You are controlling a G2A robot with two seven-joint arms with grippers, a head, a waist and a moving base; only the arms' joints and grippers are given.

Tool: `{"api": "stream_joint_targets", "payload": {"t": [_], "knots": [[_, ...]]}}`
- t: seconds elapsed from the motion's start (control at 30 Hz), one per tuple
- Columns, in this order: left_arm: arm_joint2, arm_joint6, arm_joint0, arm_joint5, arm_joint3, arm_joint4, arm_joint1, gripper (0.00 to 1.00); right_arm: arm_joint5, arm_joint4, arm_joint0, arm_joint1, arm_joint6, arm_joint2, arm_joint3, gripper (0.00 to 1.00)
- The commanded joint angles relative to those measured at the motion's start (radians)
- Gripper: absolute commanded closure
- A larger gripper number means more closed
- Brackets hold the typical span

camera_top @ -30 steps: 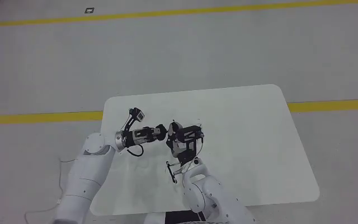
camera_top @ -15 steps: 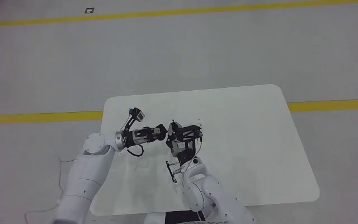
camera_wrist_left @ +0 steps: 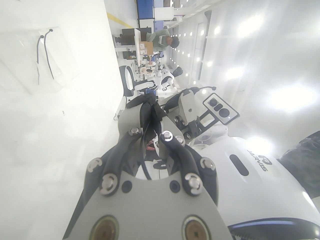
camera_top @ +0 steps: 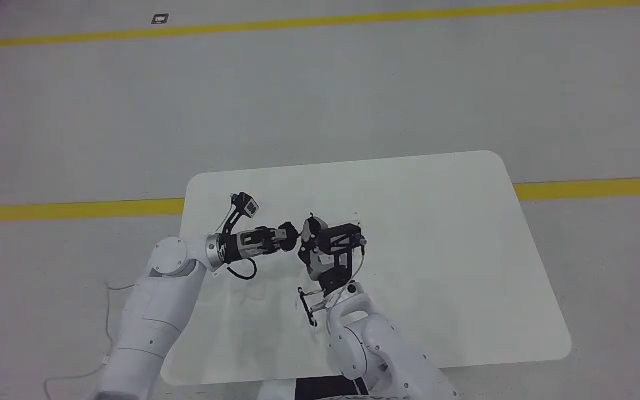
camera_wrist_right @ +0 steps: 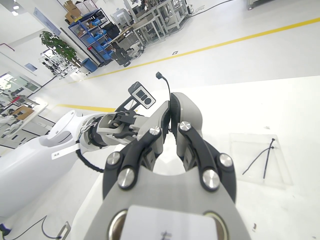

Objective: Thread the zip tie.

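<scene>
A black zip tie stands up from my right gripper, which is shut on its strap; the square head sticks out beyond the fingertips. My left gripper is shut on the same zip tie, whose thin strap runs back between the fingers. In the top view the left gripper and right gripper meet tip to tip above the left part of the white table.
A clear flat tray lies on the table beside the grippers, holding two spare black zip ties. The left wrist view has the same tray with both ties. The table's right half is bare.
</scene>
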Motion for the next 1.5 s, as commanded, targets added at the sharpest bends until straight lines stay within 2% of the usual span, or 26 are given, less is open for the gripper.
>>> {"api": "stream_joint_targets", "payload": {"t": [0.0,0.7,0.97,1.33,1.4,1.47], "knots": [[0.000,0.000,0.000,0.000,0.000,0.000,0.000,1.00,0.000,0.000,0.000,0.001,0.004,0.000,-0.001,1.00],[0.000,0.000,0.000,0.000,0.000,0.000,0.000,1.00,-0.007,0.008,-0.002,0.006,0.007,-0.003,-0.008,1.00],[0.000,0.000,0.000,0.000,0.000,0.000,0.000,1.00,-0.062,0.119,-0.022,0.010,-0.003,0.036,-0.046,1.00],[0.000,0.000,0.000,0.000,0.000,0.000,0.000,1.00,-0.063,0.119,-0.021,0.011,-0.005,0.038,-0.045,1.00],[0.000,0.000,0.000,0.000,0.000,0.000,0.000,1.00,-0.047,0.100,-0.022,0.010,-0.024,0.040,-0.044,1.00],[0.009,0.032,0.006,0.003,-0.012,0.007,-0.001,1.00,-0.012,0.072,-0.025,0.009,-0.044,0.033,-0.044,1.00]]}}
